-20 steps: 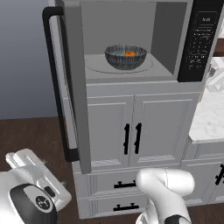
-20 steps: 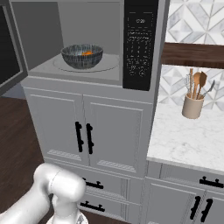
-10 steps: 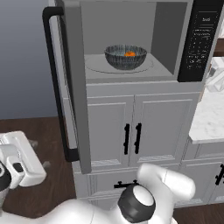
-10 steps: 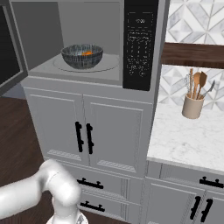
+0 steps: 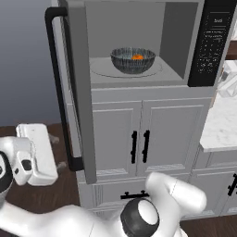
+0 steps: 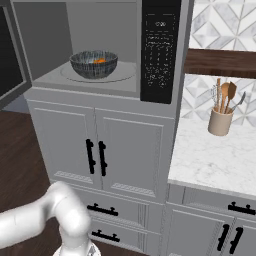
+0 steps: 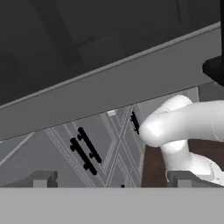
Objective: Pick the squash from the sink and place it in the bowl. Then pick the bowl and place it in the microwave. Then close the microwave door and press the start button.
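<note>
The microwave (image 5: 139, 28) stands open with the dark ribbed bowl (image 5: 133, 60) on its turntable, and the orange squash (image 5: 137, 57) lies inside the bowl. From the right base the bowl (image 6: 94, 64) and squash (image 6: 100, 60) show left of the black keypad (image 6: 160, 50). The microwave door (image 5: 78, 92) is swung out to the left, its black bar handle (image 5: 55, 83) facing away from the cavity. My gripper (image 5: 56, 152) hangs low to the left of the door's edge, open and empty. In the hand view my gripper (image 7: 113, 181) looks up at the door's dark glass (image 7: 65, 39). The sink is out of view.
Grey cabinet doors with black handles (image 5: 139, 147) sit under the microwave, with drawers (image 6: 102, 210) below. A marble counter (image 6: 215, 160) to the right carries a utensil crock (image 6: 221, 120). Dark wood floor (image 6: 20, 165) lies to the left. My white arm (image 5: 157, 208) fills the foreground.
The arm has swung round to the left and its elbow came forward. The hand rose a little and turned toward the open door. Bowl, squash and door have not moved.
</note>
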